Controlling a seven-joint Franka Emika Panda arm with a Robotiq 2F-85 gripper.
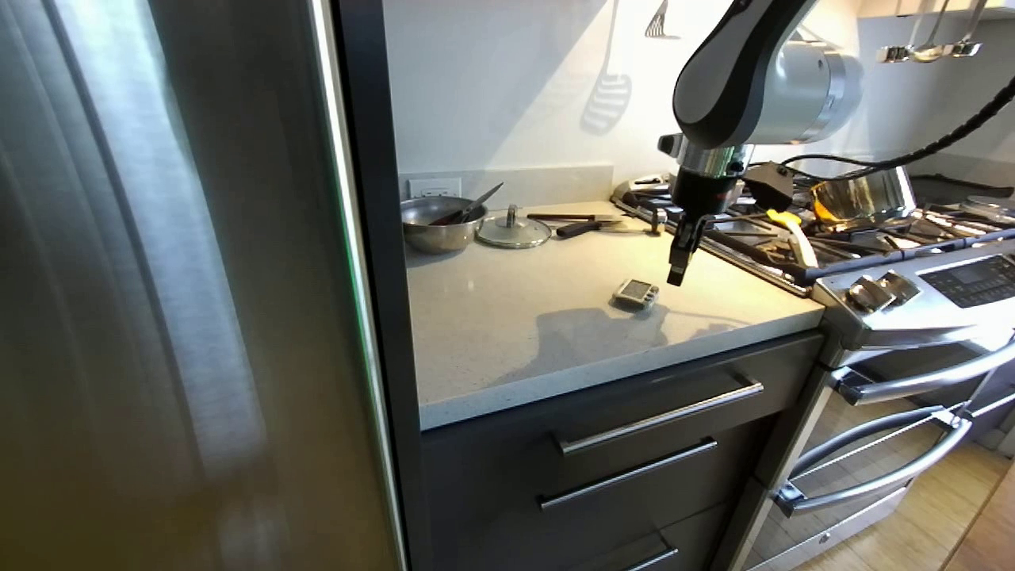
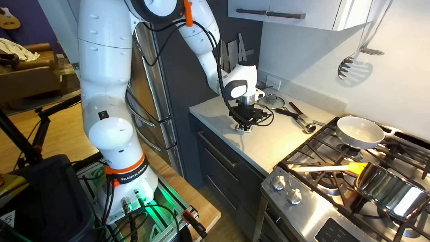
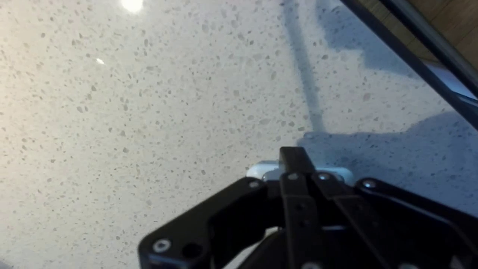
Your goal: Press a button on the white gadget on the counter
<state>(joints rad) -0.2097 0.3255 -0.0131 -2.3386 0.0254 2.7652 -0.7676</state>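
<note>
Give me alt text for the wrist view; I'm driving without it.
The black gripper, jaws shut, extends from the bottom edge over the white gadget, hiding most of it; contact can't be judged from this view. Pale speckled counter fills much of the picture, shadowed at right.

Room for me over counter (image 1: 484, 317) between white gadget (image 1: 636, 294) and front edge (image 1: 618, 368). Wallward, lid (image 1: 514, 231), bowl (image 1: 432, 238), utensils (image 1: 577, 229) in my way. Tall panel (image 2: 178, 77) closes one end; stove (image 2: 312, 213) bounds the other.
</note>
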